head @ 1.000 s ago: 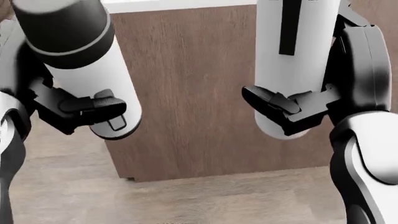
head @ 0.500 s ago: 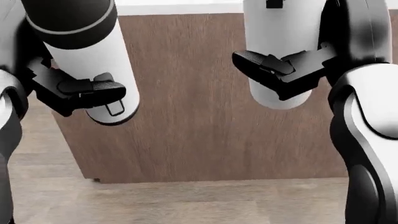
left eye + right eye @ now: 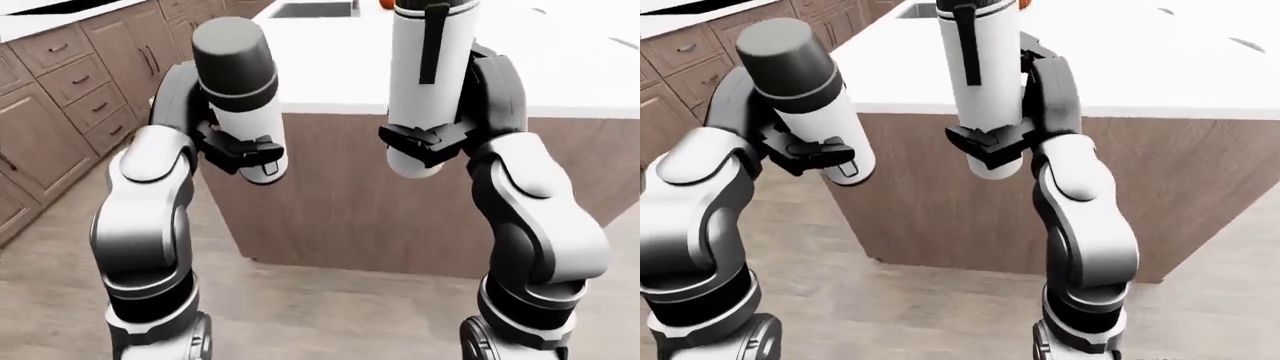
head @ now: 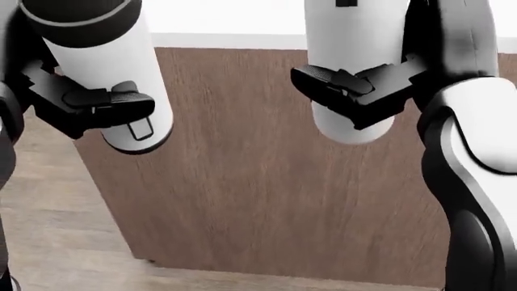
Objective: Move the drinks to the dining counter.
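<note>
- Wood-panelled kitchen island with a white top, the bench (image 3: 330,67), fills the upper middle of the left-eye view; brown drawer cabinets (image 3: 70,82) stand to the bench's left, and a pale plank floor (image 3: 330,315) spreads below its panelled side.
- Left hand (image 3: 243,150) has its fingers closed round a white flask with a dark cap (image 3: 240,97), held tilted, just short of the bench's near edge and above the level of its top.
- Right hand (image 3: 425,142) has its fingers clamped on the lower end of a taller white bottle with a black strap (image 3: 428,75), held nearly upright, its top reaching above the bench's edge in the view.
- Both drinks are in the air beside the bench; neither rests on the top yet.
- Judged from this, the carry is nearly done and the placing remains.
- Both bases hang above the bench's top, so moving in over it needs no lifting.
- Risk: the right grip sits low on a tall bottle, so a bump or quick swing could lever it over in the fingers.
- Risk: the tilted flask, released as it is, would likely topple on the bench and roll.
</note>
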You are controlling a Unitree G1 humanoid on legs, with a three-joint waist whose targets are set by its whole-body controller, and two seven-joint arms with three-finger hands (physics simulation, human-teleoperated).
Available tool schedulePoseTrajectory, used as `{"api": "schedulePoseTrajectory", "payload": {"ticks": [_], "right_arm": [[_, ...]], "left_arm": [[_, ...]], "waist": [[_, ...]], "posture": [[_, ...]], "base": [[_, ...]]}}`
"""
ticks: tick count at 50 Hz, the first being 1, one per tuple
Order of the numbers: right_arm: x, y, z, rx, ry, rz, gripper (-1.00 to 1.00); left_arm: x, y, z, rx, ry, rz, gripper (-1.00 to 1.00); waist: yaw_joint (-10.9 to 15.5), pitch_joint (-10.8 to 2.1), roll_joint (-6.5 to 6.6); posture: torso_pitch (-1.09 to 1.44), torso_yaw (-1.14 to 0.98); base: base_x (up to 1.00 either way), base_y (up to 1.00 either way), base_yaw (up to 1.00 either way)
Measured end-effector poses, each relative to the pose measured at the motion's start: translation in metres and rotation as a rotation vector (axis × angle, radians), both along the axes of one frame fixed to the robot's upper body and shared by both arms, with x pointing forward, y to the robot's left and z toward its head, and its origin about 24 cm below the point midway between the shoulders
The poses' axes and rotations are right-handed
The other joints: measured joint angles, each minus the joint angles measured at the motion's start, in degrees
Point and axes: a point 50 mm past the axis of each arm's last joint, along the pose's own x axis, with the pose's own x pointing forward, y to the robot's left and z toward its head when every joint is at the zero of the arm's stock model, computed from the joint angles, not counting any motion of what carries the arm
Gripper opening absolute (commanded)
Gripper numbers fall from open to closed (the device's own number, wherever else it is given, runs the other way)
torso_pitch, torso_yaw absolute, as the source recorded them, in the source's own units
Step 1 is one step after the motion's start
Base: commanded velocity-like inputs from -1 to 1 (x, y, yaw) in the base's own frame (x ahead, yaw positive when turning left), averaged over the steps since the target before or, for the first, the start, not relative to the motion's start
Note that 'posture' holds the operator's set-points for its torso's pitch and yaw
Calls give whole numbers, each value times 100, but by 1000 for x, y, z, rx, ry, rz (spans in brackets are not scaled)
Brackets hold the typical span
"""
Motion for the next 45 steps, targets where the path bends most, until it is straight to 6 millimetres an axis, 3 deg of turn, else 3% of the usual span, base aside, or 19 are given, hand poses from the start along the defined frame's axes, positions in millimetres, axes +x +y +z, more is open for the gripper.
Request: {"api": "schedulePoseTrajectory", "payload": {"ticks": [3,7,9,10,12,14,16,18,20,22,24,26,28,32,35,38,39,42,45], "right_arm": [[-1,-3,3,7,-6,-8,-100],[-12,-5,19,20,-112,-15,-100],[-13,-5,22,21,-128,-13,-100],[-13,-6,22,21,-128,-14,-100],[-11,-7,16,22,-98,-19,-100],[-8,-9,11,21,-54,-28,-100],[-8,-7,13,18,-48,-20,-100],[-11,-5,17,18,-75,-8,-100],[-14,-6,21,20,-107,-2,-100],[-15,-5,24,24,-126,1,-100],[-12,-2,16,20,-91,18,-100],[-8,-1,12,12,-56,24,-100],[-8,-3,13,16,-58,15,-100],[-15,-5,23,28,-125,-3,-100],[-14,-4,23,29,-125,7,-100],[-10,-6,11,32,-67,-2,-100],[-7,-7,7,28,-40,-9,-100],[-3,-8,2,23,1,-29,-100],[-9,-5,14,23,-58,-12,-100]], "left_arm": [[-1,-2,7,4,-22,-5,-100],[-8,-2,21,12,-104,-12,-100],[-7,-2,21,14,-98,-9,-100],[-6,-3,20,15,-89,-10,-100],[-4,-5,11,15,-48,-19,-100],[-2,-6,4,18,4,-31,-100],[-2,-4,5,14,10,-22,-100],[-5,-3,11,13,-24,-10,-100],[-7,-3,18,16,-65,-7,-100],[-9,-3,22,21,-92,-4,-100],[-7,1,16,19,-67,11,-100],[-5,1,10,18,-34,17,-100],[-4,0,11,20,-34,8,-100],[-10,-5,16,26,-86,-14,-100],[-7,-5,11,25,-62,-13,-100],[-2,-7,-2,24,5,-26,-100],[-1,-8,-5,23,23,-30,-100],[-1,-10,-5,25,24,-42,-100],[-5,-6,8,27,-37,-32,-100]], "waist": [[-124,-83,112],[-289,-161,105],[-418,-139,-51],[-502,-84,-230],[-487,108,-393],[-462,29,-511],[-446,-104,-473],[-467,-182,-348],[-462,-199,-177],[-350,-228,84],[-324,-180,115],[-335,-243,140],[-386,-322,84],[-368,-77,-184],[-377,-49,-512],[-380,21,-396],[-412,-9,-397],[-452,-166,-585],[-348,-304,-466]], "posture": [[0,0],[0,0],[0,0],[0,0],[0,0],[0,0],[0,0],[0,0],[0,0],[0,0],[0,0],[0,0],[0,0],[0,0],[0,0],[0,0],[0,0],[0,0],[0,0]], "base": [[70,37,0],[50,22,0],[48,17,0],[39,13,0],[25,9,0],[20,2,0],[20,0,0],[20,0,0],[20,0,0],[19,0,0],[18,0,0],[11,0,0],[6,0,0],[1,0,0],[0,0,0],[-6,2,0],[-41,27,0],[-40,28,0],[-34,22,0]]}}
